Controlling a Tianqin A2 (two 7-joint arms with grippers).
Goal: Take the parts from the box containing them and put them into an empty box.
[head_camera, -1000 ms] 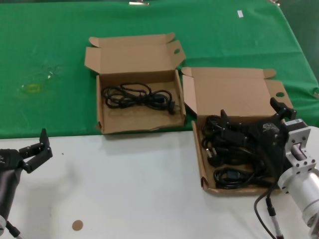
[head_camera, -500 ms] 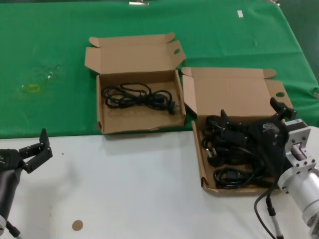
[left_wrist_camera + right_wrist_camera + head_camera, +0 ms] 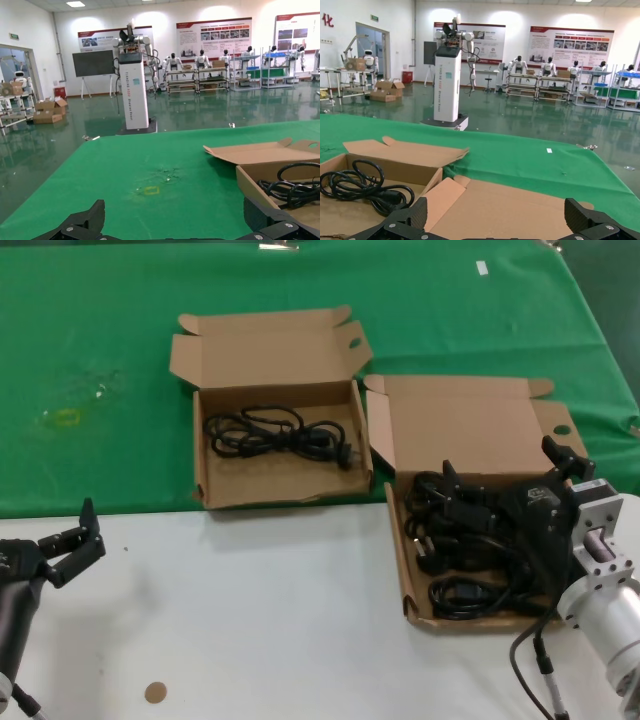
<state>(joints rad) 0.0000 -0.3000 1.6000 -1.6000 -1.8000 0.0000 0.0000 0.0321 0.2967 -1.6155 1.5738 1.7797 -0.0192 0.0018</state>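
The carton with the round hole in its lid ear lies at the right and holds several black power cords. My right gripper hovers open over the cords, holding nothing; in the right wrist view its fingers span that carton's raised lid. The carton with the oval hole lies left of it on the green cloth and holds one cord bundle, which also shows in the right wrist view and the left wrist view. My left gripper is open and idle at the near left.
The two cartons stand close together, lids open toward the back. Green cloth covers the far half of the table, with a small yellow mark at the left. The near half is white, with a brown dot.
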